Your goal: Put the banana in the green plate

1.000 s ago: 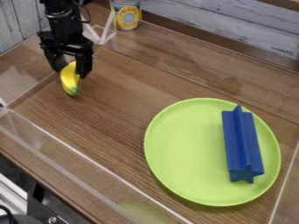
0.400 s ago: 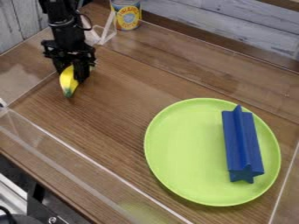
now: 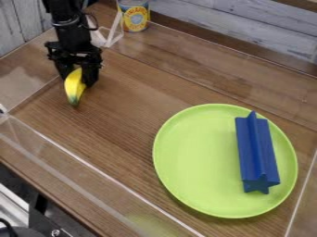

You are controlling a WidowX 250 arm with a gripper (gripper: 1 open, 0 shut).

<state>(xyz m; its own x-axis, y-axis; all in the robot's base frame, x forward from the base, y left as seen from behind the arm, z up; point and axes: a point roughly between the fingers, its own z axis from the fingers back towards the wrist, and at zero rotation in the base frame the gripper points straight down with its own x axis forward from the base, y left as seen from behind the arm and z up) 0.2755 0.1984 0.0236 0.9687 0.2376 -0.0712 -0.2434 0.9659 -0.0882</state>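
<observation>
**Fingers closed on the banana, far from the plate**

The gripper (image 3: 76, 70) points straight down at the upper left of the view, and its two black fingers (image 3: 91, 73) stand on both sides of the banana (image 3: 74, 86), pinching its upper part. The fingers look narrowed against the fruit and not spread wide, so I judge that the grasp is made. Probably they take the banana across its short width because this is the only dimension that fits between them. The banana lies on the wooden counter (image 3: 148, 93), or very near to it, with its long axis running toward 6 o'clock from the gripper. I cannot tell if it is already lifted a little.

The green plate (image 3: 198, 167) lies at about 4 o'clock from the banana, well apart from it, near the lower right corner. A blue block (image 3: 255, 152) lies on the right half of the plate, so the left half is free. I think this bare side is the natural place to put the banana down, being also the nearer side.

At 1 o'clock from the gripper, at the back of the counter, a small can (image 3: 133, 16) stands. It is not on the way to the plate.
</observation>
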